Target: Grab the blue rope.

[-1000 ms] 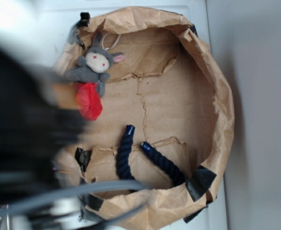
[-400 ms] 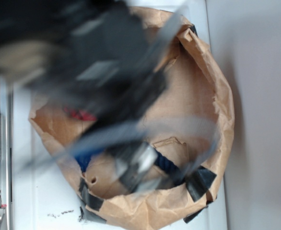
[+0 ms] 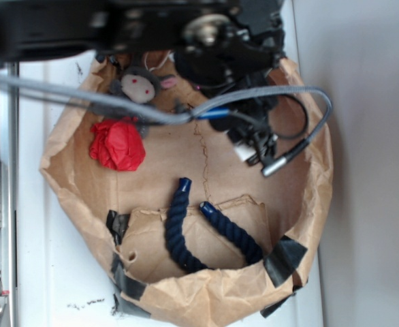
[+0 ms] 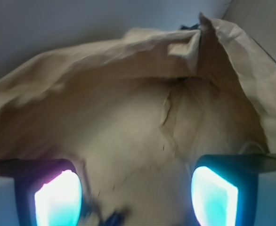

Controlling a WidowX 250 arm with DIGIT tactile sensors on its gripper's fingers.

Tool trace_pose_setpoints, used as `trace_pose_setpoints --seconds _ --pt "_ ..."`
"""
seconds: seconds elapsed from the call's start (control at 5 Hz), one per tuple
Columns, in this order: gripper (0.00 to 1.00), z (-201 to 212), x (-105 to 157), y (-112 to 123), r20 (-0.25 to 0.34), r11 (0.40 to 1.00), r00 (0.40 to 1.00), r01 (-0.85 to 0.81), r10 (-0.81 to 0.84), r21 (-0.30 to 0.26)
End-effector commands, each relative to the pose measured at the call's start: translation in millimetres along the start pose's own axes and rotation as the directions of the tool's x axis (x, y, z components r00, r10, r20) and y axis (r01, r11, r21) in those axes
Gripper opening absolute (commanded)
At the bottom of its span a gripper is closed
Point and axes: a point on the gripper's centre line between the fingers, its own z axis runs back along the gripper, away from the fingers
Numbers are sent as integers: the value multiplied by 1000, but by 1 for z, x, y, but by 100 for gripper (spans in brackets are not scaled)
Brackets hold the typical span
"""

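- Paper basket (image 3: 301, 204): my landmark, and everything sits inside its crumpled brown wall.
- My gripper (image 4: 137, 197): jaws wide and empty, up at the far side of the basket; the grab is not begun.
- Blue rope (image 3: 186, 238): U-shaped, on the basket's near floor, well apart from me.
- Grey cable (image 3: 104, 102): strung across the basket top.
- Red ball (image 3: 118, 145) and grey plush (image 3: 139, 85): at the basket's far-left side, off my likely path.

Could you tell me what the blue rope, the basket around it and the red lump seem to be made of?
The blue rope looks like soft twisted cotton, matte navy, with glossy ends that look sealed or dipped. The basket appears to be crumpled brown paper, creased and torn, patched with black tape. The red lump seems crinkled paper or thin fabric; the view leaves that open.
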Motion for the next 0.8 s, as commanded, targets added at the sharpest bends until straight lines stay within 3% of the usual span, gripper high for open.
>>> trace_pose_setpoints --seconds 0.0,0.2,0.6 --pt "100 -49 -27 -20 15 998 999 -40 40 -48" --pt "100 -46 -43 -30 24 985 984 -175 175 1" --pt "100 -23 -40 -40 10 959 960 -280 280 -37"
